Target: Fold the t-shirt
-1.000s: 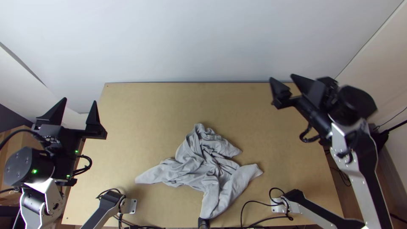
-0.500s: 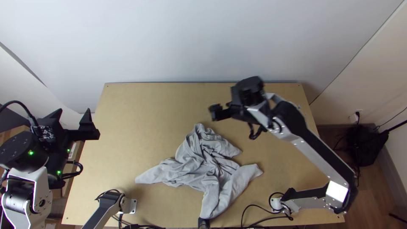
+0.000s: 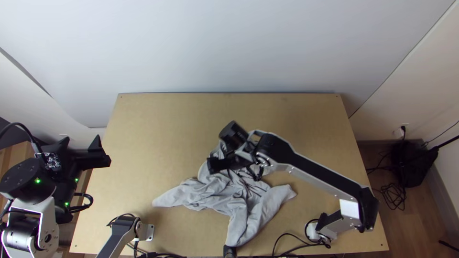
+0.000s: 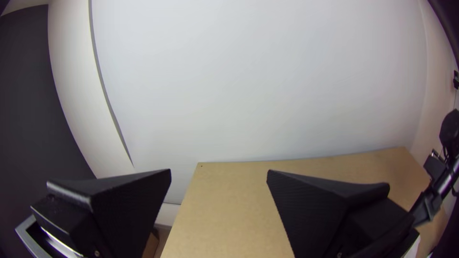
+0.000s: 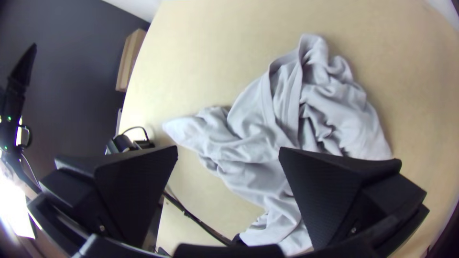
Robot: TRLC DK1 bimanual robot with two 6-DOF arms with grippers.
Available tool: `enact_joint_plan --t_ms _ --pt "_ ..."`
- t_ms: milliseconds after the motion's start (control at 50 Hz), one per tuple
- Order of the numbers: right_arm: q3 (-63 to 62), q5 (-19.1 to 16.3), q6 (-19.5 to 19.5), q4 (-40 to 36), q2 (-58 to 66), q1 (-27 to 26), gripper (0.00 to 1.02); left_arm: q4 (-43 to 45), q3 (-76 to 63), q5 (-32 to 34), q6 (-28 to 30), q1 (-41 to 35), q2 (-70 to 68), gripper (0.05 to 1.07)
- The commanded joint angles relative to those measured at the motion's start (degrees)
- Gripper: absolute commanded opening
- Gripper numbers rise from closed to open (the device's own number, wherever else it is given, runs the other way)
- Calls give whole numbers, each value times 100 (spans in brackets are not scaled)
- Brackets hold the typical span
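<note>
Okay, so the t-shirt point(image 3: 241, 205) is lying all bunched and wrinkly around the middle of the table point(image 3: 158, 129), mostly on the near half, 1 end poking out to the left. The right gripper point(image 3: 219, 164) is over its far part, 2 fingers wide apart. The left gripper point(image 3: 81, 139) hangs out by the table's left edge, its 2 fingers apart too.

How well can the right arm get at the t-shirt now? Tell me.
Likely yes: the right gripper hangs open over the bunched grey t-shirt, with nothing seen between them, and the left gripper is off at the side.
</note>
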Motion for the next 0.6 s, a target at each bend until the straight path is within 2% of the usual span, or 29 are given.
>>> enact_joint_plan --t_ms 0,80,160,280,400,580 --pt "-45 -247 229 -158 331 270 97 -42 -159 9 -142 81 -111 102" --pt "-1 -633 361 -176 551 358 95 -24 -229 9 -142 90 -173 102" --pt "52 -756 501 -176 770 411 86 -24 -273 9 -142 90 -190 102" --pt "193 -967 510 -176 1157 516 85 -7 -361 9 -142 99 -217 102" --pt "368 -985 563 -176 1509 595 71 2 -475 9 -151 125 -261 102" --pt "579 -1038 571 -176 1975 754 70 20 -554 9 -151 160 -278 102"
